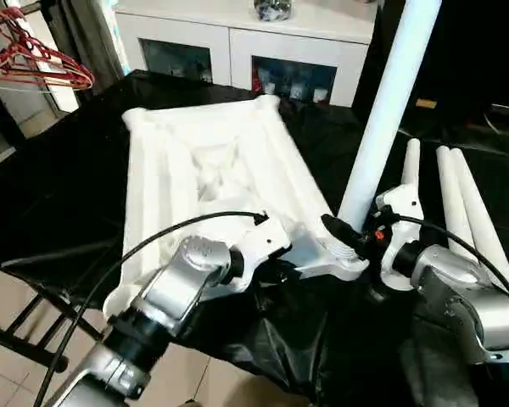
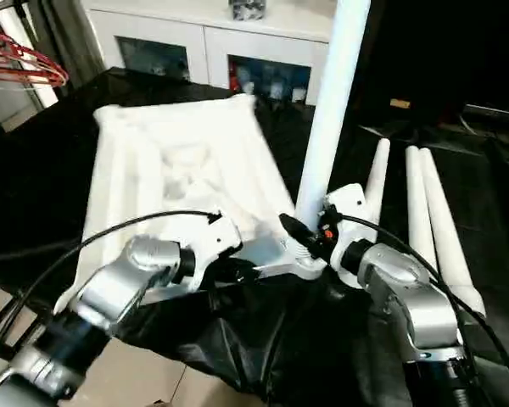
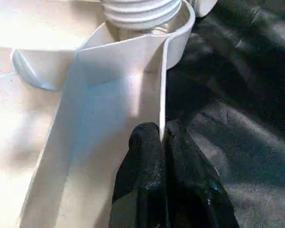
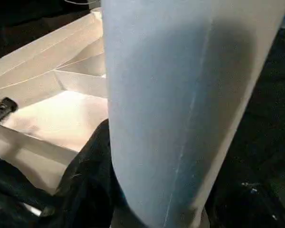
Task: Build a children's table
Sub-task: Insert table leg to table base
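Note:
The children's table top (image 1: 204,170) lies upside down on a black cloth, ribbed underside up. A white leg (image 1: 382,119) stands upright in the top's near right corner socket (image 3: 178,38), and its ribbed end (image 3: 140,12) still shows at the mouth of the socket. My right gripper (image 1: 348,233) is shut around the lower part of this leg (image 4: 180,95), with one black finger (image 4: 85,190) beside it. My left gripper (image 3: 161,142) is shut on the thin rim wall (image 3: 162,85) of the top, just short of that corner. Three more legs (image 1: 462,203) lie side by side on the cloth to the right.
A white cabinet with glass doors (image 1: 237,42) stands behind the work surface. Red hangers (image 1: 34,64) hang at the far left. The black cloth (image 1: 51,186) drapes over the near edge, with tiled floor (image 1: 8,297) and a black frame below at the left.

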Robot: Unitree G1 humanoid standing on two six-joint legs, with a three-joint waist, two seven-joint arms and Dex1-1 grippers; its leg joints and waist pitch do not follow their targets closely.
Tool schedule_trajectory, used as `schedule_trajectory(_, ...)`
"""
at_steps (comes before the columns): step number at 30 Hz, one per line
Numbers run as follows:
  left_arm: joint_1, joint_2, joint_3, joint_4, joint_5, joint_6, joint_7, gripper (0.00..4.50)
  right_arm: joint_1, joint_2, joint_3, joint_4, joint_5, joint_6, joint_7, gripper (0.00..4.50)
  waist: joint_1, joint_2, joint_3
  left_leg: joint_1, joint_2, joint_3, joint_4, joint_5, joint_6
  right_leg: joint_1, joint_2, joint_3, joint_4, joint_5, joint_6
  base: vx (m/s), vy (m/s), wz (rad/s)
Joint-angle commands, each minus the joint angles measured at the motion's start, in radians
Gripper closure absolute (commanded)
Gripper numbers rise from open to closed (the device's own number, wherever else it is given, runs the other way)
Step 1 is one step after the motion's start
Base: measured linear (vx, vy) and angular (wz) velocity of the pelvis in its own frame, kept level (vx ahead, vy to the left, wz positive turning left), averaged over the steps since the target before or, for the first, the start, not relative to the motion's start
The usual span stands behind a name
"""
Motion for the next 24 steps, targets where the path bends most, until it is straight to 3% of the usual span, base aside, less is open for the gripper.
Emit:
schedule_trajectory(1,0.003,0.02,0.007,-0.016,0.025,-0.008,0.031,4.5,-0.021,-0.008,-0.02,0.007,-0.006,-0.019,0.003,2.59,0.009,-0.012,-0.061,-0.005,0.054,-0.015,-0.073,-0.078,0.055,0.061,-0.075,0.039,-0.08,-0.129,-0.234,0.0,0.0,0.0)
schedule_trajectory(6,0.006,0.03,0.011,-0.035,0.037,0.008,0.064,4.5,-0.026,0.0,-0.017,0.009,-0.005,-0.023,-0.002,2.59,0.009,-0.012,-0.065,-0.007,0.054,-0.016,-0.07,-0.047,0.061,0.063,-0.077,0.039,-0.072,-0.063,-0.242,0.0,0.0,0.0)
schedule_trajectory(7,0.005,0.029,0.015,-0.031,0.038,0.01,0.074,4.5,-0.027,0.003,-0.018,0.01,-0.005,-0.025,-0.003,2.59,0.008,-0.016,-0.065,-0.008,0.052,-0.015,-0.069,-0.041,0.067,0.063,-0.075,0.038,-0.072,-0.051,-0.244,0.0,0.0,0.0)
schedule_trajectory(16,-0.005,0.022,0.052,0.002,0.019,-0.011,0.092,4.5,-0.048,0.034,-0.014,0.053,-0.006,-0.045,-0.013,2.59,0.006,-0.013,-0.063,-0.008,0.051,-0.014,-0.07,-0.056,0.063,0.061,-0.075,0.038,-0.075,-0.082,-0.247,0.0,0.0,0.0)
schedule_trajectory(24,0.005,0.022,0.047,0.007,-0.009,-0.038,0.071,4.5,-0.097,0.049,0.024,0.143,-0.038,-0.057,0.005,2.59,0.008,-0.014,-0.066,-0.009,0.052,-0.013,-0.068,-0.032,0.071,0.061,-0.075,0.037,-0.069,-0.039,-0.257,0.0,0.0,0.0)
